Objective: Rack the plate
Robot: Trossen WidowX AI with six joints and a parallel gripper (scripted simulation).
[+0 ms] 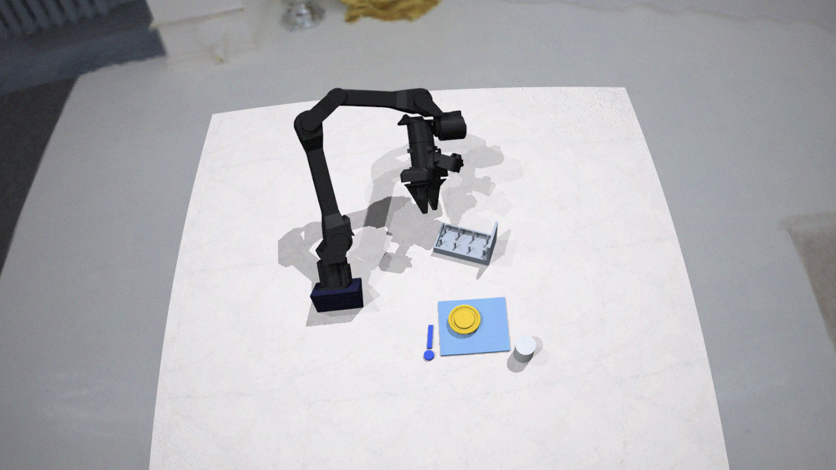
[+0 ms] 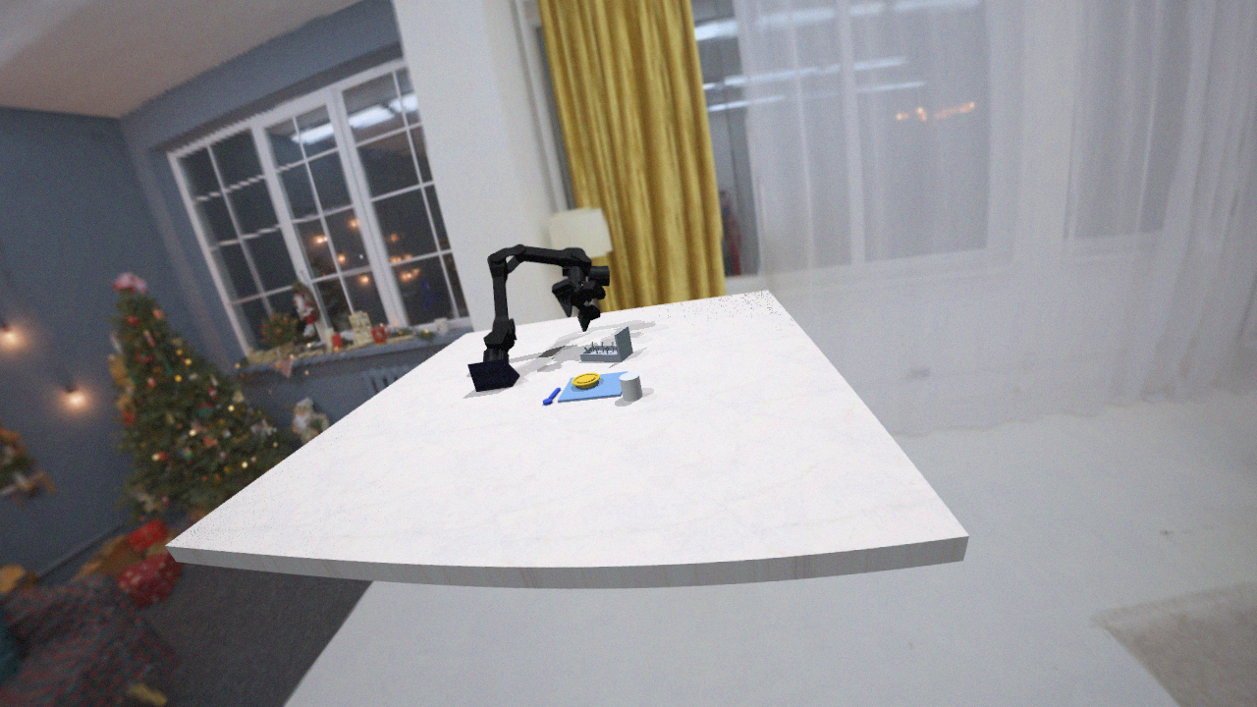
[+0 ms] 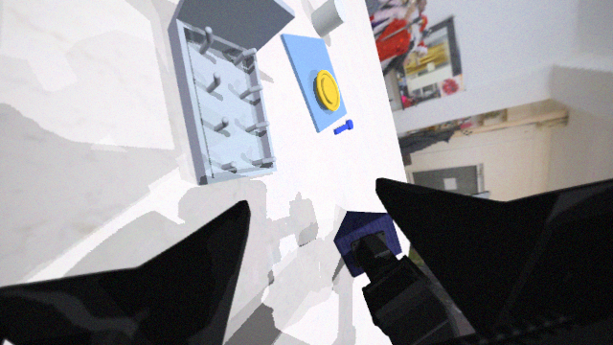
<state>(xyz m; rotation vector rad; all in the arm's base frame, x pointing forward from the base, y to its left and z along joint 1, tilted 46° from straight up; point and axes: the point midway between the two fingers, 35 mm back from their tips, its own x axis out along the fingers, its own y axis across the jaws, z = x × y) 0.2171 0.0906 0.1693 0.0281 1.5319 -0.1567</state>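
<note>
From the top, wide-open empty jaws hang above the desk (image 1: pixel 584 234) just beside the dish rack (image 1: pixel 464 241). Exterior: yellow plate (image 2: pixel 586 380) lies flat on the blue mat (image 2: pixel 597 389). Wrist view: rack slots unfilled.

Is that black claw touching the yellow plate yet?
Apart. The top view shows the open gripper hanging in the air beyond the dish rack, while the plate lies flat on the blue mat, with the whole rack between them.
</note>
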